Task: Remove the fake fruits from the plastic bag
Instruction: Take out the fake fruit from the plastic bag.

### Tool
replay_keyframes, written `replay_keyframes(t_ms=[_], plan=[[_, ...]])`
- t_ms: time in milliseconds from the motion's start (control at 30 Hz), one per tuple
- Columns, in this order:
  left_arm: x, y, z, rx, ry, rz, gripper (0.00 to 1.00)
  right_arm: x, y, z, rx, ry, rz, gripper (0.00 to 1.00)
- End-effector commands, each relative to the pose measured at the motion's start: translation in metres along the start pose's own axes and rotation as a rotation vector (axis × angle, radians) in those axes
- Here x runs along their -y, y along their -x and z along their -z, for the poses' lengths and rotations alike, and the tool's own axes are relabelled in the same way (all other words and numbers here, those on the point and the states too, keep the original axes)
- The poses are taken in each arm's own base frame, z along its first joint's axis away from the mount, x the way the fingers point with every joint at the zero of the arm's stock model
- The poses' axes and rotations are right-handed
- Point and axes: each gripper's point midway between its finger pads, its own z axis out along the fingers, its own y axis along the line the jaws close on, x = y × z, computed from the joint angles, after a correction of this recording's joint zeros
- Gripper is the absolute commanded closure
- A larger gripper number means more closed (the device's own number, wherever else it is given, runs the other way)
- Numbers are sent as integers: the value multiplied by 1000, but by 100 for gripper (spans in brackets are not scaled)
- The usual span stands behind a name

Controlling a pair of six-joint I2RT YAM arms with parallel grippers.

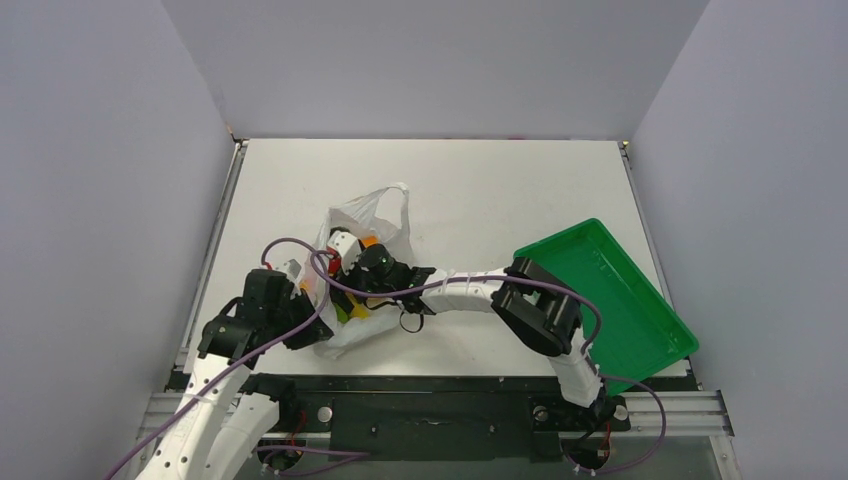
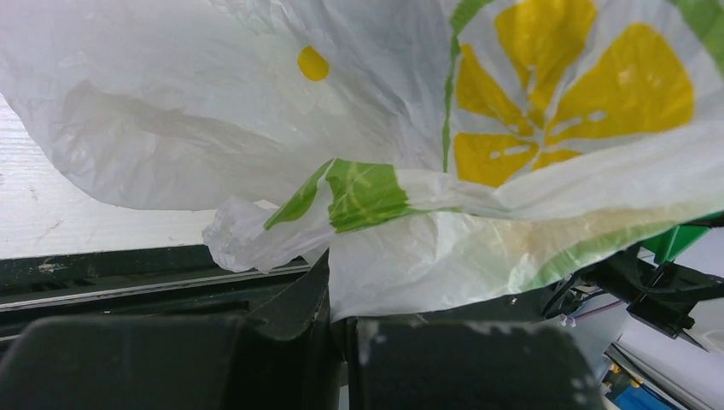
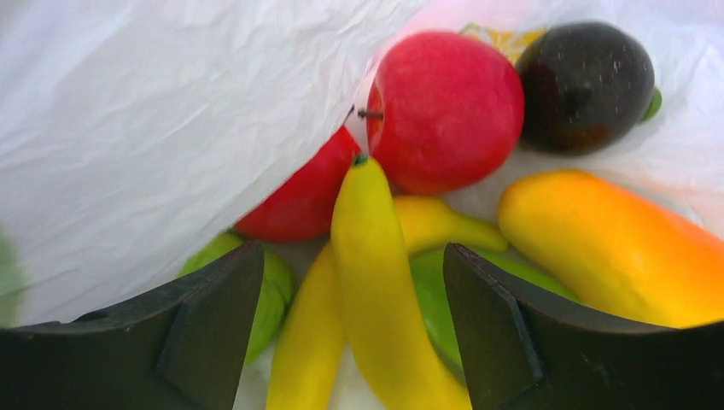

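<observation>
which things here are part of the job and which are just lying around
Part of the job:
- plastic bag
- inside it: bananas, red apples, mango, dark purple fruit, green fruit
- left gripper, pinching the bag
- right gripper, open over the bananas

Just lying about:
- green tray, apart from the bag

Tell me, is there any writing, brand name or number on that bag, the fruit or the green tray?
No text can be read anywhere.
The plastic bag bears only a printed picture, yellow segments edged in green, and a yellow dot, no letters.
The fake fruits and the green tray show no writing.
</observation>
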Motion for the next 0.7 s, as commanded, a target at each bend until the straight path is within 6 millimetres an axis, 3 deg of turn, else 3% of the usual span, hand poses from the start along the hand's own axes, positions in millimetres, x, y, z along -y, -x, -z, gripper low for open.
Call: replay_keyframes(t_ms=[0, 133, 200, 267, 300, 333, 367, 600, 667], plan=[[5, 5, 4, 26, -20, -13, 100, 3, 23, -21, 49, -7, 65, 28], [6, 4, 5, 29, -27, -18, 100, 11, 24, -25, 53, -63, 66, 34], [7, 5, 5, 34, -33, -18, 100, 12, 26, -24, 55, -75, 71, 44], [7, 6, 5, 33, -34, -19, 100, 13, 24, -16, 54, -87, 76, 60], [7, 6, 5, 31, -36, -19, 100, 13, 34, -9, 78, -87, 76, 66], [8, 7, 5, 35, -38, -20, 100, 12, 29, -5, 71, -87, 74, 68], [8, 8, 6, 37, -41, -18, 100, 11, 40, 2, 99, -86, 70, 73], [12, 17, 10, 71, -55, -12, 100, 10, 61, 34, 173, -79, 30, 99], [13, 20, 13, 86, -55, -17, 100, 12, 75, 44, 219, -76, 1, 100]])
